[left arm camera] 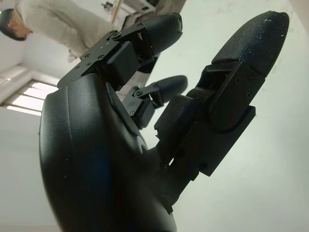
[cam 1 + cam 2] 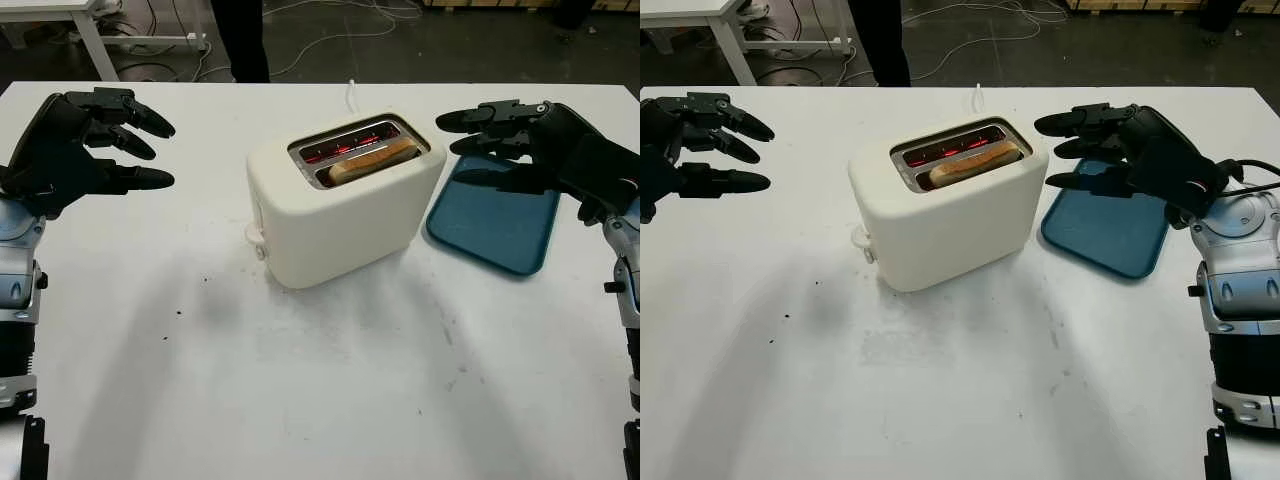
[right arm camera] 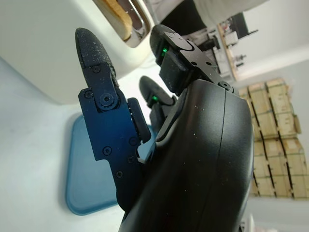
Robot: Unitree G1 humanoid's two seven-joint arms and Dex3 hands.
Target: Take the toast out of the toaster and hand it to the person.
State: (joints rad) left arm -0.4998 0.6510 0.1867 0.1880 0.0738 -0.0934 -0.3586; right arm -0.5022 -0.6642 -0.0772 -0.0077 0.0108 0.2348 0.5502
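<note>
Both robot hands hover above the desk, holding nothing. At about three o'clock from the toaster, the right robot hand (image 2: 520,145) is open over the far edge of the blue tray, its fingertips (image 2: 452,121) aimed toward the toaster and stopping just short of it. Well apart at nine o'clock, the left robot hand (image 2: 85,140) is open too, fingers pointed inward toward the toaster.

A slice of toast (image 2: 372,160) stands in the nearer slot of the cream toaster (image 2: 340,205), its golden top edge level with the slot's rim; the farther slot glows red inside. The toaster sits at the middle of the white desk (image 2: 320,380), turned a little askew, with its lever knob (image 2: 254,236) at the seven o'clock corner and a white cord (image 2: 351,92) running off toward twelve o'clock.

The blue tray (image 2: 495,225) lies flat at three o'clock, just beside the toaster's end. At twelve o'clock, beyond the desk's far edge, a person's dark trouser legs (image 2: 240,40) stand on the floor, with cables trailing across it and a white table leg (image 2: 95,45) toward eleven o'clock.
</note>
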